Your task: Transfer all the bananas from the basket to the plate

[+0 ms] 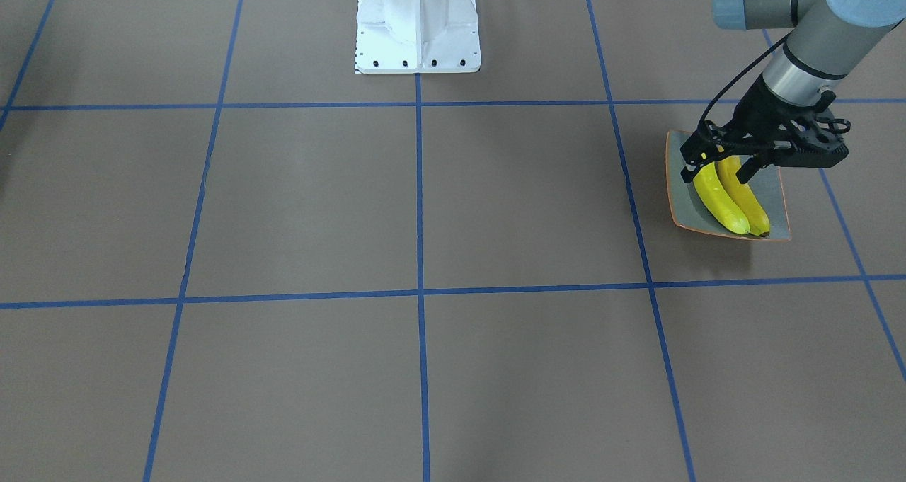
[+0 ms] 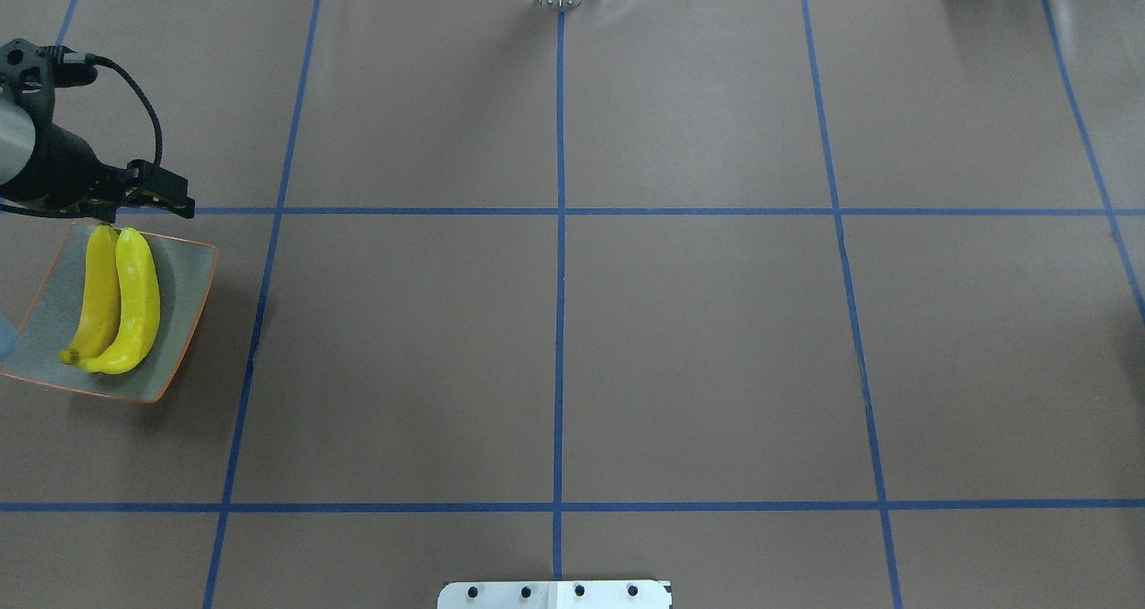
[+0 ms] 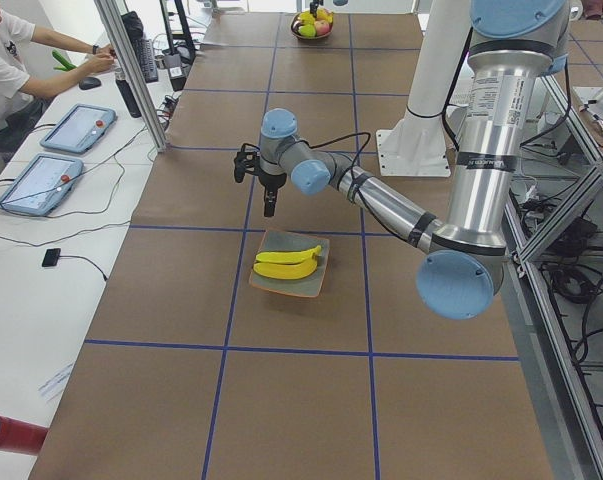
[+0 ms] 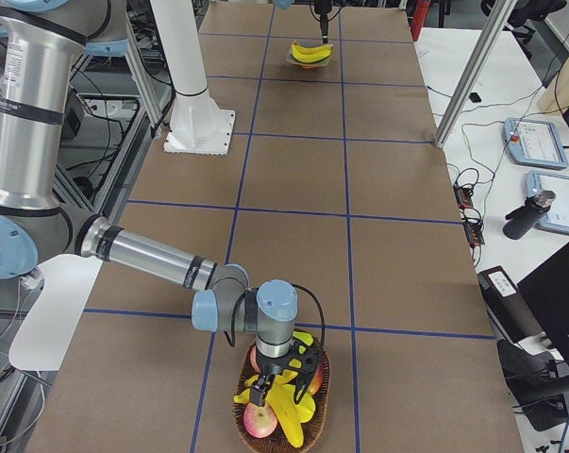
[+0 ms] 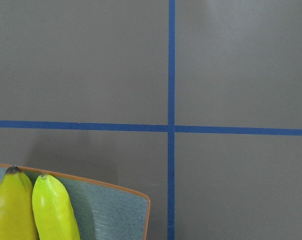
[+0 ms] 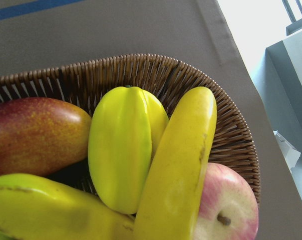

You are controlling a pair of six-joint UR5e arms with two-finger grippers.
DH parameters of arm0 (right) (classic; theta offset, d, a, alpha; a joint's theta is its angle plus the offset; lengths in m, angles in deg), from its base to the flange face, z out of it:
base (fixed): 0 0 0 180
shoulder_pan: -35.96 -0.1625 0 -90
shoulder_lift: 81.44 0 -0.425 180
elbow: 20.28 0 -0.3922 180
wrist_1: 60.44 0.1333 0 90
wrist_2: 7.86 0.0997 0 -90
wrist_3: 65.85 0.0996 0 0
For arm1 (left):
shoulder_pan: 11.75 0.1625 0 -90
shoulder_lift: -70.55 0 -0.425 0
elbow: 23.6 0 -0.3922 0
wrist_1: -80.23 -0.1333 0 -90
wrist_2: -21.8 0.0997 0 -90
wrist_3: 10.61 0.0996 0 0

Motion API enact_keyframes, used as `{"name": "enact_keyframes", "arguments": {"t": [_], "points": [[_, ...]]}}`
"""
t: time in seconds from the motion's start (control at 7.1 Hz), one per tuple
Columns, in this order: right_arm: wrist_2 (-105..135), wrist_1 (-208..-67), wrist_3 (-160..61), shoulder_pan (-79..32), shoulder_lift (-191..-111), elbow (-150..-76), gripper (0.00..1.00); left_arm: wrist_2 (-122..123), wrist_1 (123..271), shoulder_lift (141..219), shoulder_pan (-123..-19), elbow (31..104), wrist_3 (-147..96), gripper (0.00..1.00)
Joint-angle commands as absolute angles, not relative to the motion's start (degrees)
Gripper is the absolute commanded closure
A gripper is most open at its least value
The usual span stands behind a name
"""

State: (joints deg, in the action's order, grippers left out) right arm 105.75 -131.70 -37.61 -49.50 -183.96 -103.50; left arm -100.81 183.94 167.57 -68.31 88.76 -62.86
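Two yellow bananas point(image 2: 139, 300) lie side by side on the square grey-green plate point(image 2: 183, 296) with the orange rim, at the table's far left. The front view shows the bananas point(image 1: 722, 202) on the plate point(image 1: 775, 206) too. My left gripper point(image 1: 713, 176) hovers open above the plate's far edge, holding nothing. The left wrist view catches banana tips point(image 5: 53, 210) and a plate corner point(image 5: 115, 215). More bananas point(image 6: 181, 170) lie in the wicker basket point(image 6: 156, 72). My right gripper point(image 4: 279, 377) hangs just over that basket point(image 4: 317, 401); it is open.
The basket also holds a starfruit point(image 6: 120, 145), a mango point(image 6: 30, 130) and an apple point(image 6: 228, 200). The robot's white base point(image 1: 417, 22) stands mid-table. A person point(image 3: 11, 60) sits at a side desk with tablets. Blue tape lines grid the brown table.
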Motion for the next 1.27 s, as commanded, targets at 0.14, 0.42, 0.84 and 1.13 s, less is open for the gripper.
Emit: {"name": "enact_keyframes", "arguments": {"t": [0.14, 0.42, 0.84, 1.13], "points": [[107.0, -131.71, -37.64, -48.85, -183.57, -102.9, 0.08, -100.81, 183.85, 167.31, -68.44, 89.6, -62.91, 0.0], [107.01, -131.71, -37.82, -48.76, -183.57, -102.38, 0.14, -100.81, 183.76, 167.23, -68.44, 89.87, -62.91, 0.0], [107.36, -130.49, -41.23, -48.85, -183.75, -100.8, 0.89, -100.81, 183.76, 167.31, -68.61, 89.87, -62.99, 0.0], [107.54, -129.08, -42.03, -48.85, -183.66, -100.96, 1.0, -100.81, 183.76, 167.57, -68.61, 89.87, -63.26, 0.0]]}}
